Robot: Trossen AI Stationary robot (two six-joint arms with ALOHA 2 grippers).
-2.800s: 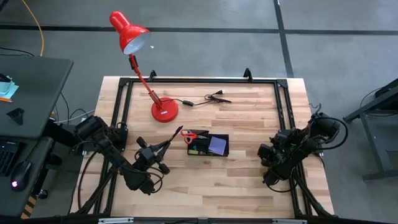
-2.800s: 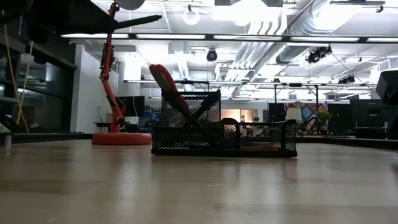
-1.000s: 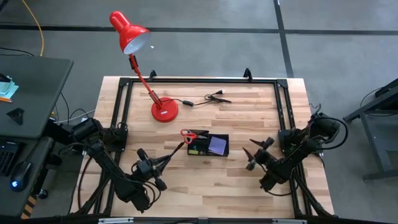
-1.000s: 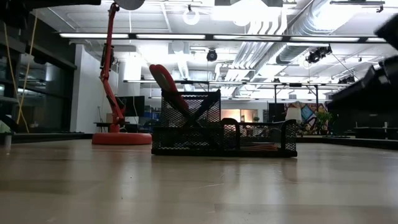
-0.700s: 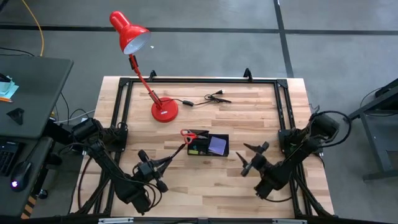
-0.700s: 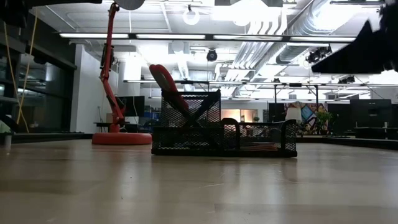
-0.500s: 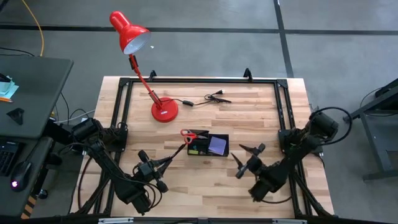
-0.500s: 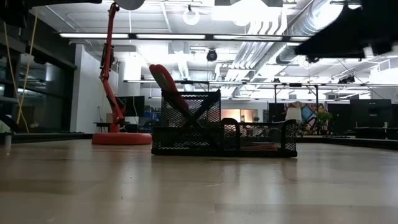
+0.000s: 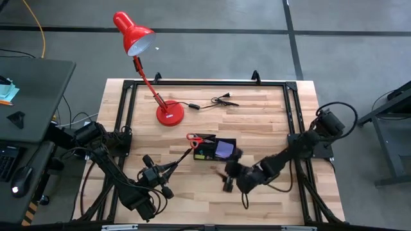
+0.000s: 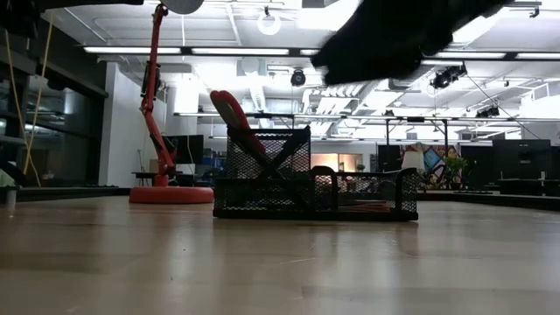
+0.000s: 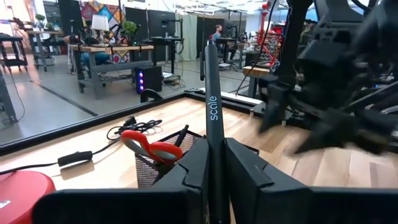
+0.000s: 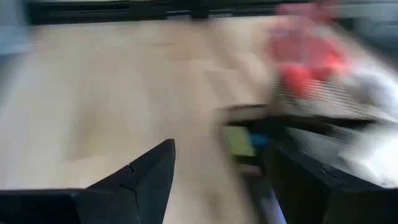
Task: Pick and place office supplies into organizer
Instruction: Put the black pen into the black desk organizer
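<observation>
A: Where is the pen (image 11: 210, 124)?

B: Clamped roughly level in the left gripper (image 11: 211, 163), beside the organizer (image 9: 215, 150). The right gripper (image 9: 229, 172) is spread wide, empty.

A: Advice?

B: Turn the pen vertical over a free compartment; avoid the scissors (image 9: 196, 139).

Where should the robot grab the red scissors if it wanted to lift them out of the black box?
Grip the red handles: they stick up over the organizer rim while the blades sit inside the mesh cup. Coming from above looks easiest, since the mesh walls block the sides.
</observation>
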